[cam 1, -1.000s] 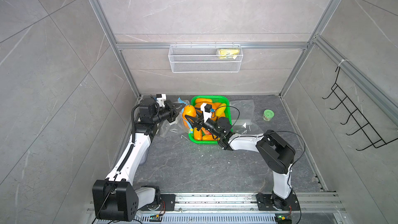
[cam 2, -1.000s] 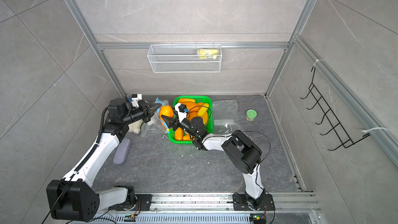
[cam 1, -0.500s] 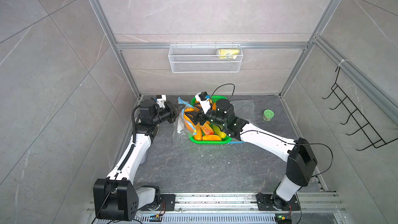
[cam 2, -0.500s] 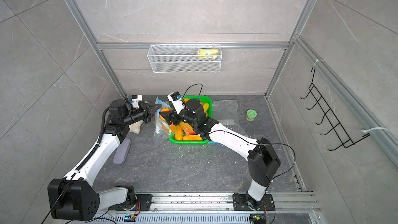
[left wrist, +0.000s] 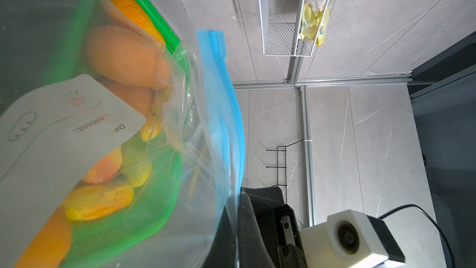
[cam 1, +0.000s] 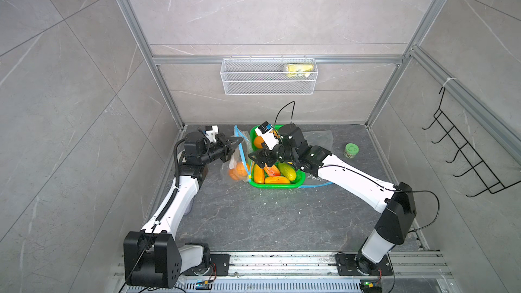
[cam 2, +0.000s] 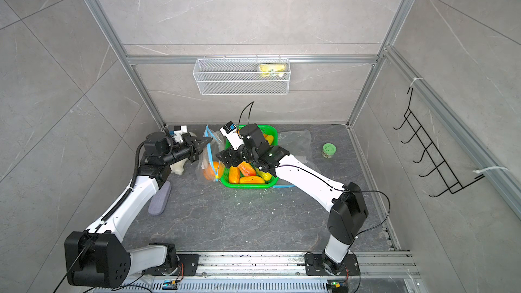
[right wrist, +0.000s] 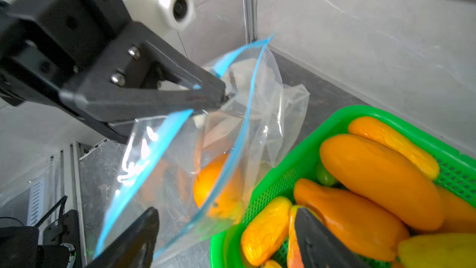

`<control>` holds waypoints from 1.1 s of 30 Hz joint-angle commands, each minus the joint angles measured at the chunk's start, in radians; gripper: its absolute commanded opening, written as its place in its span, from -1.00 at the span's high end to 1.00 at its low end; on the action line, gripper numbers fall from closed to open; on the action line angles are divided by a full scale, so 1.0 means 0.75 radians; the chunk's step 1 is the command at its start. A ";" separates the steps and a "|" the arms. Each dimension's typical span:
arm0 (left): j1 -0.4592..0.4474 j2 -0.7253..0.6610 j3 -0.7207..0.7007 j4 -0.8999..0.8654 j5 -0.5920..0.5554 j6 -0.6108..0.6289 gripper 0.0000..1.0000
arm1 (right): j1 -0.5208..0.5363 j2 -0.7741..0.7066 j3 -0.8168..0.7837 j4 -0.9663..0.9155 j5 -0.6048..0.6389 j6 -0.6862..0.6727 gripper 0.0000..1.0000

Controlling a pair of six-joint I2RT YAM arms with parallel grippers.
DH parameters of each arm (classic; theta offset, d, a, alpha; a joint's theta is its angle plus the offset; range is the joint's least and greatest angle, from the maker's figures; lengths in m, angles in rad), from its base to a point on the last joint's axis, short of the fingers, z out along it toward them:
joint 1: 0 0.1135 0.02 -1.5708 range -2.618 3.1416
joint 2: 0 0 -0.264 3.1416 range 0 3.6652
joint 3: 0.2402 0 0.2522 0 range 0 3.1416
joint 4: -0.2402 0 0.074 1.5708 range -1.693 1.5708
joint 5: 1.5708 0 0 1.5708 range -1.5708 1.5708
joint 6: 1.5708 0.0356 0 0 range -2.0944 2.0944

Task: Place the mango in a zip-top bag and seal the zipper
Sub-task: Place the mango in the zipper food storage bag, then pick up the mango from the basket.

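One pinch: left gripper (right wrist: 222, 95) on bag (right wrist: 260, 122) (right gripper (right wrist: 226, 213) agape).

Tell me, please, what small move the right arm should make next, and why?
Probably bring the open right gripper onto the blue zipper and pinch it: a mango already lies inside the bag, the left gripper is clamped on its rim, and the zipper gapes open.

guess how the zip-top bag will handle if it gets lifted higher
Probably floppy: the zip-top bag hangs creased from the left tool, pinched at one rim spot. Likely bottom-heavy, since the mango sits low inside. Its open mouth may sag or swing.
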 commanded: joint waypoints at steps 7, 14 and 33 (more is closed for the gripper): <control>0.002 -0.130 0.050 -0.468 -0.130 0.496 1.00 | -0.134 -0.087 -0.188 -0.094 0.195 0.269 -0.94; 0.002 -0.174 0.005 -0.477 -0.159 0.579 1.00 | -0.174 0.227 0.101 -0.209 0.364 0.474 -1.00; 0.002 -0.120 -0.032 -0.406 -0.144 0.567 1.00 | -0.261 0.869 0.687 -0.206 0.475 1.317 -0.99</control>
